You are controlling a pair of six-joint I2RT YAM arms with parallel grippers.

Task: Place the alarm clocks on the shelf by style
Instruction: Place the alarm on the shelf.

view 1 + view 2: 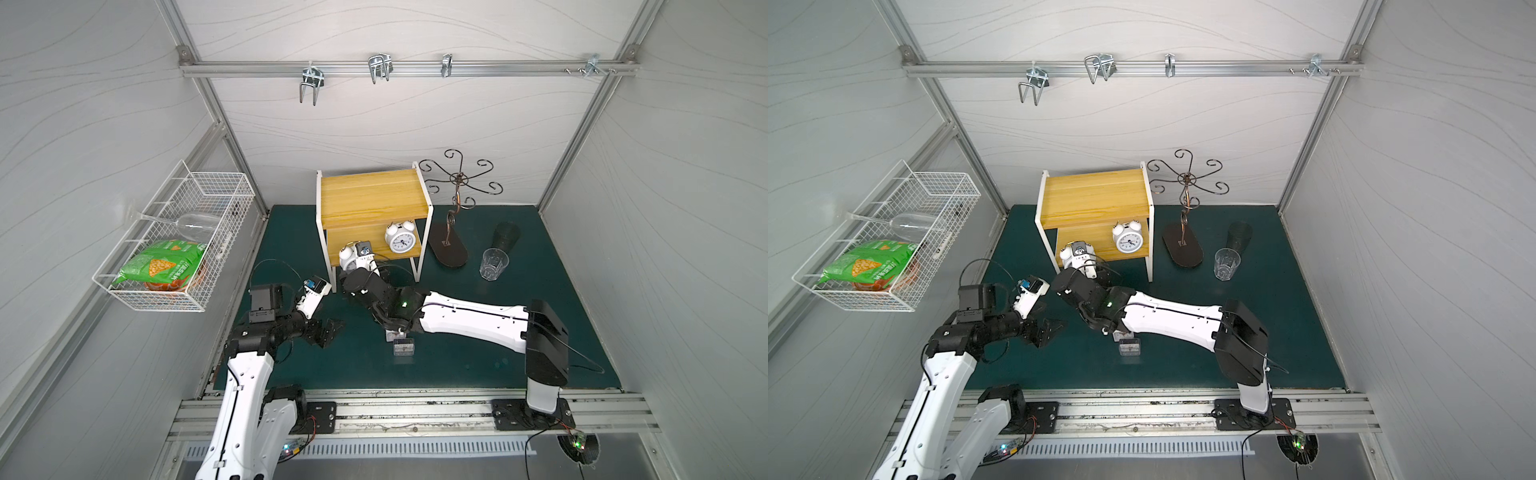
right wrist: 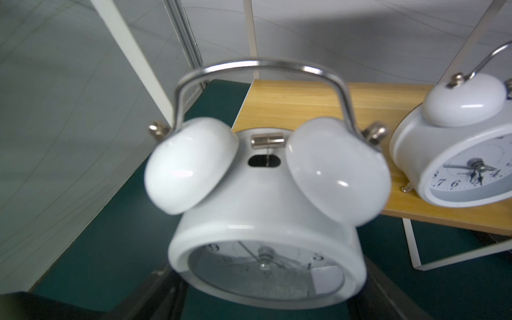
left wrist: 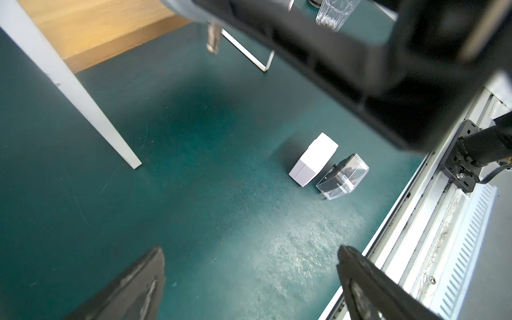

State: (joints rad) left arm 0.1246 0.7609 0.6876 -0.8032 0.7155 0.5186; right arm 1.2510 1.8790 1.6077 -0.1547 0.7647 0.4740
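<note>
Right end effector (image 2: 263, 288) grips twin-bell clock (image 2: 263, 194) at shelf's (image 2: 318, 105) lower front-left corner; seat it fully beside second twin-bell clock (image 2: 457, 155) before releasing. Left end effector (image 3: 249, 285) open.

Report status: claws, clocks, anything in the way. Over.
Right claw shut on twin-bell clock at shelf's lower board, left end. Left claw open, empty. Second twin-bell clock on that board; white square clock, clear clock on mat. Shelf's front leg close.

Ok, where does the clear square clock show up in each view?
In a top view: clear clock on the mat, near side of the right arm.
In a top view: same spot.
Left wrist: on the mat beside the white clock, at.
Right wrist: not in it.
Shared landmark: the shelf, in all four.
</note>
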